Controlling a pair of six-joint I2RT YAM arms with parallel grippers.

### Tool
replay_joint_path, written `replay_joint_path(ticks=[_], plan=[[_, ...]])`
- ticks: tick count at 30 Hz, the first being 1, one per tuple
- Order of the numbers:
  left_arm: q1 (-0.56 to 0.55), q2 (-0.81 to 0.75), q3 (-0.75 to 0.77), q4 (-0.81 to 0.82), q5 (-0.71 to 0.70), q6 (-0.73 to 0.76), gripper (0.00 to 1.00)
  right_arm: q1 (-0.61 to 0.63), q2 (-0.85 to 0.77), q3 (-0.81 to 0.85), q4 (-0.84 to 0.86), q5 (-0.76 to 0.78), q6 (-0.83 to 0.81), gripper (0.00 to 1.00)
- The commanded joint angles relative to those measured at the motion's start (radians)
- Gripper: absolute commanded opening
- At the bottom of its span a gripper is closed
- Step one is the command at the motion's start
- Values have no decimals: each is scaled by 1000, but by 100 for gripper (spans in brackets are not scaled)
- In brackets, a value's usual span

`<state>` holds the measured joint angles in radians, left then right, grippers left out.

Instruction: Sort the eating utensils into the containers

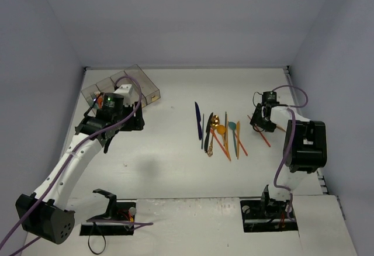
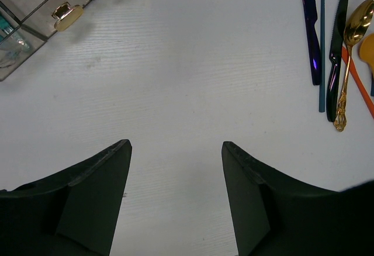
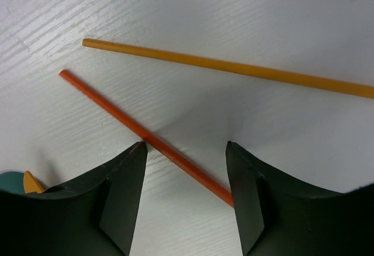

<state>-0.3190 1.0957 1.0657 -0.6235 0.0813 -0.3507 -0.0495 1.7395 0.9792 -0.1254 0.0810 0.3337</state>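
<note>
The slim, glossy eating utensils lie fanned out mid-worktop on its white, finely ridged surface, among them an ornate gold spoon and a serrated black knife. The clear smoky-plastic containers sit at the far left corner. The left gripper gapes wide over bare surface near them, while the right gripper, toward the right edge, stands parted astride a thin red-orange rod, beside a yellow-orange one.

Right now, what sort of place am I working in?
Probably a robot test booth, not a kitchen: a white table boxed in by blank walls, utensils staged mid-table, and a clear bin tray in the corner.
</note>
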Motion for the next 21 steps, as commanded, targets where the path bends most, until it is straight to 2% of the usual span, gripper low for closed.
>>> replay_joint_path(ticks=[1,6,11,16,21], plan=[[-3,-17,15,43,7,15,60,38,8,-33,-11,14,-14,45],[-3,-4,18,47,13,8,60,108,2,-57,-12,11,4,21],[-3,4,25,53,33,-1,60,141,15,-43,-11,11,14,1],[-3,12,30,64,64,-13,60,165,3,-1,-16,26,-4,0],[-7,15,33,106,160,-44,60,196,-77,57,-39,36,-21,0]])
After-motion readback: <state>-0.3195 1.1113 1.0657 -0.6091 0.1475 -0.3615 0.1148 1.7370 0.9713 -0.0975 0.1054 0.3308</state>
